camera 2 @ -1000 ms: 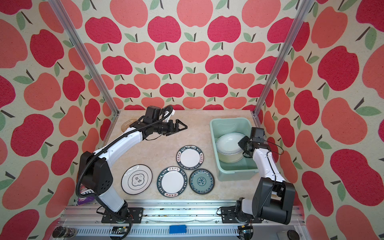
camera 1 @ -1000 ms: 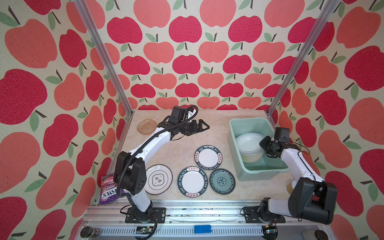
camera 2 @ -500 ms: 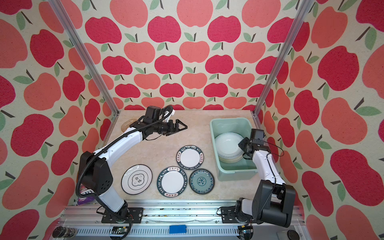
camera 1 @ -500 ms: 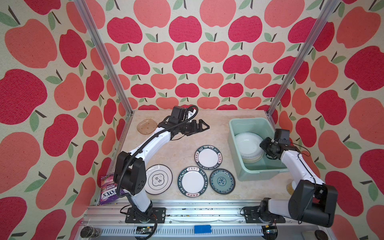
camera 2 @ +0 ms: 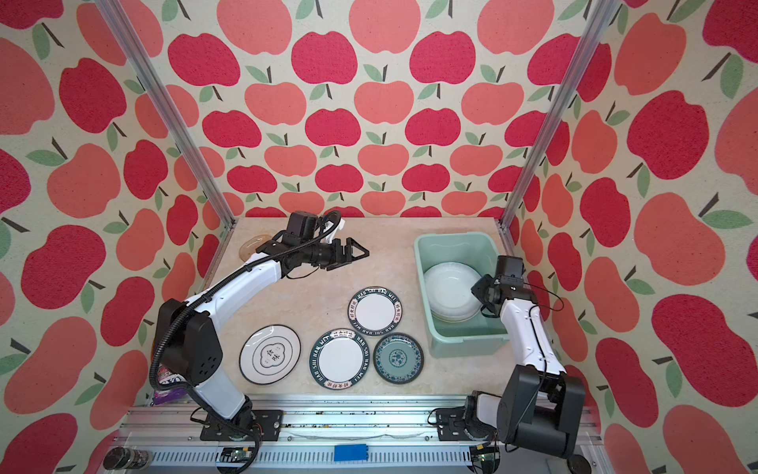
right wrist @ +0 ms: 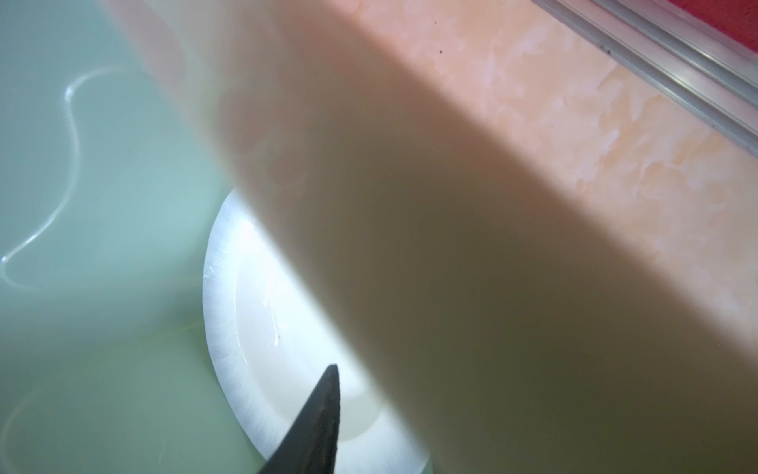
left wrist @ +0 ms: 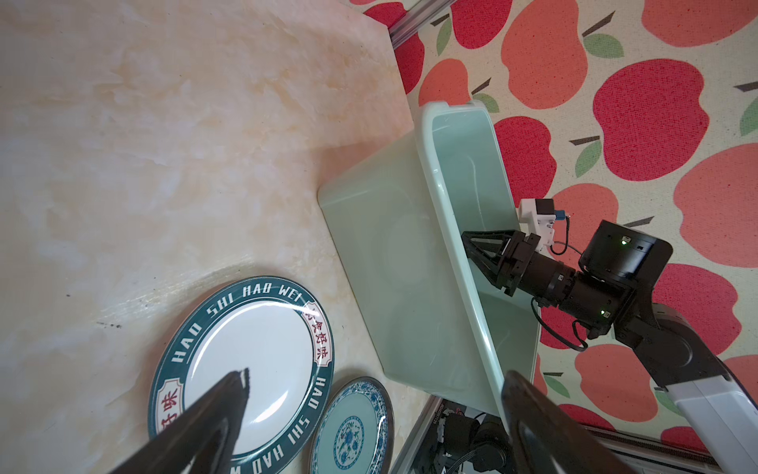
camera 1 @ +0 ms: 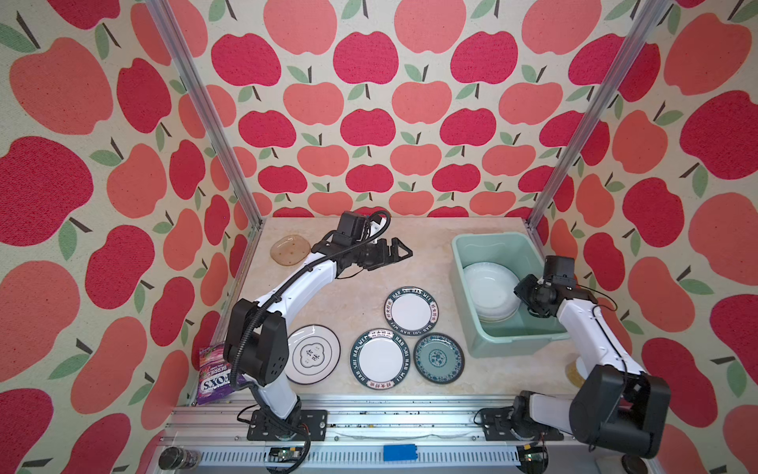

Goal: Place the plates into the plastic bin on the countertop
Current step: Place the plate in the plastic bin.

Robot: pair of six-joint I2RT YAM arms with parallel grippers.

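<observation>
Our white plate (camera 1: 488, 293) has tipped flatter in the bin (camera 1: 514, 344), nearly delivered. Whether the right gripper (camera 1: 519, 290) still grips it we cannot tell. The left gripper (camera 1: 397, 251) gapes empty.

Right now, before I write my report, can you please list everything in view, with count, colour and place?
plastic bin: one, pale mint green, right rear of the countertop
plates in the bin: white, at least one; a second rim seems to show beneath
lettered plates: two, white with dark-green rims, middle; the other nearer the front
teal plate: one, patterned, in front of the bin
black-rimmed plate: one, white with emblem, front left
amber plate: one, translucent, rear left
sweets bag: one, purple, beyond the front left edge
blue block: one, on the front rail
left gripper: open, empty, above rear middle
right gripper: inside the bin; open or shut unclear
</observation>
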